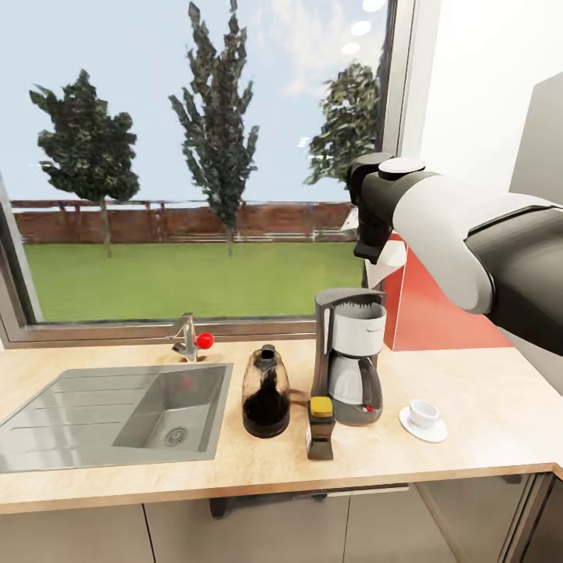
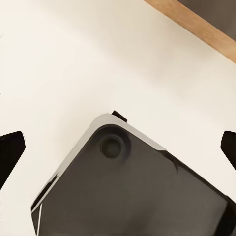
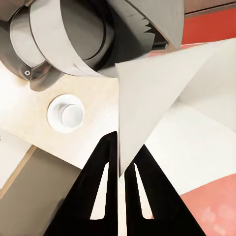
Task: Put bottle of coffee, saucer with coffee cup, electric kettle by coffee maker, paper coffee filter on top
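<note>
On the kitchen countertop (image 1: 485, 407) stands the coffee maker (image 1: 348, 360), its open top (image 3: 73, 39) in the right wrist view. The electric kettle (image 1: 266, 391) is just left of it and the bottle of coffee (image 1: 320, 428) in front. To its right the coffee cup (image 1: 423, 413) (image 3: 72, 114) sits on the saucer (image 1: 438, 431) (image 3: 54, 104). My right gripper (image 1: 374, 252) (image 3: 120, 147) hangs above and right of the coffee maker, shut on the white paper coffee filter (image 1: 389, 267) (image 3: 157, 93). My left gripper (image 2: 119, 150) is open over a dark panel. The kitchen shelf is out of view.
A steel sink (image 1: 117, 407) with a red-knobbed faucet (image 1: 188, 336) lies left of the kettle. A large window (image 1: 195, 156) backs the counter. A red panel (image 1: 438, 305) stands behind the coffee maker on the right. Bare worktop runs right of the saucer.
</note>
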Available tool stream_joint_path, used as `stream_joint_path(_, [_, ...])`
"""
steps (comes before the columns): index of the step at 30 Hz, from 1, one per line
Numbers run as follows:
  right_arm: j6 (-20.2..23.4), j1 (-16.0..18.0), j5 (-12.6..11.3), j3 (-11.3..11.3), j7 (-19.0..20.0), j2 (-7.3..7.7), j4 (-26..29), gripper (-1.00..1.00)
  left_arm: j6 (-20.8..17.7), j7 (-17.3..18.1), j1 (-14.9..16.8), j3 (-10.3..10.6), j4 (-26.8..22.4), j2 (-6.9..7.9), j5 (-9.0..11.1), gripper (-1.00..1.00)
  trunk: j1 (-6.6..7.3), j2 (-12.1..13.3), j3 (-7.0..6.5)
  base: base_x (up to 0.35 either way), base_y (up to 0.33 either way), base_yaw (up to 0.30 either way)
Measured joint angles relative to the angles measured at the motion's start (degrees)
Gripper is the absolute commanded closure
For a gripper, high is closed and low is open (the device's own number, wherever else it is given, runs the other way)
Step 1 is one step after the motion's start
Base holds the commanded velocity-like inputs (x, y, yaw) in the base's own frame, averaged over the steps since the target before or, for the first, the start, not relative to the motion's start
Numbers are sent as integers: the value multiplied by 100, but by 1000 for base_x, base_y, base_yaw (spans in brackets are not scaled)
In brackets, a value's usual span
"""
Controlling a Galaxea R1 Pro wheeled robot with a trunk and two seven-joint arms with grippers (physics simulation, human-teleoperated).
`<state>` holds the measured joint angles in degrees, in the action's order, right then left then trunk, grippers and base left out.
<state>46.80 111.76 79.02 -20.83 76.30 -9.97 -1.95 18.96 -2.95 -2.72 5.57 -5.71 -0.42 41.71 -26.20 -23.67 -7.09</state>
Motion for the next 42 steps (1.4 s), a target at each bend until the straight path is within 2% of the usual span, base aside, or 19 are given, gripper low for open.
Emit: stream_joint_path(42, [35, -1, -8, 3, -74, 0, 1, 100, -12, 0, 0, 0, 16, 75, 10, -100, -923, -1683, 751, 0, 0, 0])
